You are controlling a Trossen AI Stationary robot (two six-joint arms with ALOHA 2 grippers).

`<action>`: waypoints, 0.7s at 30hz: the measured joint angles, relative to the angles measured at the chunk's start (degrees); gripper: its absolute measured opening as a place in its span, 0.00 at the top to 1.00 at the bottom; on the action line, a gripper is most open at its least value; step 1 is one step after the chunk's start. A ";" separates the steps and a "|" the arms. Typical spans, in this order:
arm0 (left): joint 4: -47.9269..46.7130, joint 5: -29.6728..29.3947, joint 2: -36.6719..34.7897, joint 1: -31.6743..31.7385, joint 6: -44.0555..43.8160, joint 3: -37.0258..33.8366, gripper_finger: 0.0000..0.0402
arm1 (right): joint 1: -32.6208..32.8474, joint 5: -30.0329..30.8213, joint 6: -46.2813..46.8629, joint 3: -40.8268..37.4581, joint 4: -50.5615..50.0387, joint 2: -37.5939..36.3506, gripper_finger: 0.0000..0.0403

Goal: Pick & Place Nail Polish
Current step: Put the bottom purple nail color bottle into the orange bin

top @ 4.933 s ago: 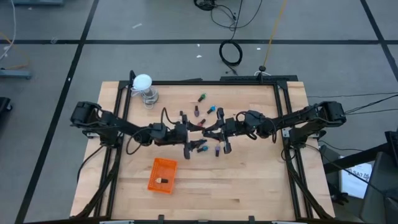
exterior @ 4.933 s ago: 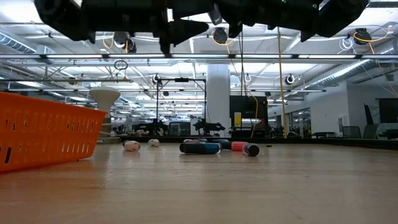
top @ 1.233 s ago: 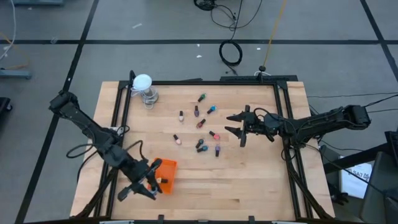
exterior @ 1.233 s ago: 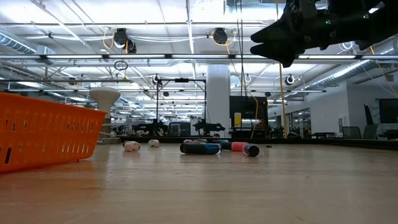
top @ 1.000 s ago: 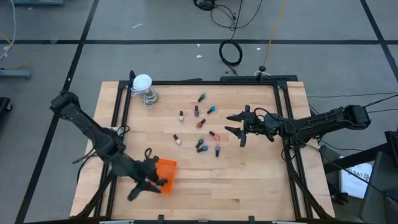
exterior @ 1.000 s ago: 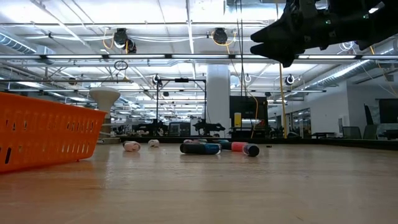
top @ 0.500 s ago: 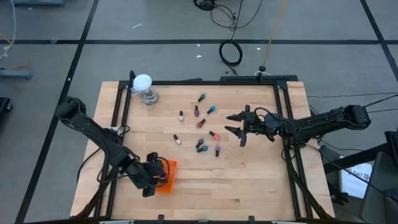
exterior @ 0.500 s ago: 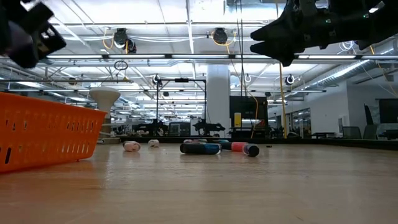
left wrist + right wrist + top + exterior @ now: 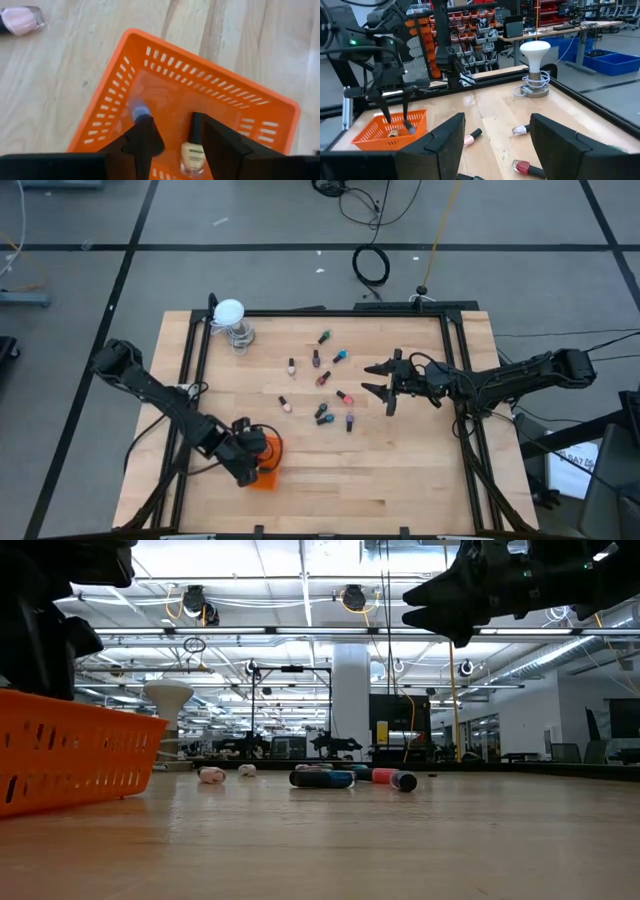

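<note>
Now the left end effector has moved over the orange tray, fingers parted, gripping nothing.

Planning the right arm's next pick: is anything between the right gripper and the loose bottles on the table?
Nothing visible. The right gripper hovers open beside the scattered nail polish bottles, bare table between them. The left gripper is over the orange tray.
</note>
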 joint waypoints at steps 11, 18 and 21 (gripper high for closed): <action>3.71 -0.53 -7.54 1.56 7.74 0.00 0.61 | 0.04 -0.05 4.78 0.02 2.87 0.86 0.48; 10.39 -16.25 -17.25 -0.33 24.25 0.00 0.60 | 4.26 0.38 4.65 5.27 -14.30 8.06 0.48; 13.28 -23.52 -20.25 -0.20 29.67 0.01 0.60 | 6.49 1.40 4.85 8.91 -20.62 13.66 0.48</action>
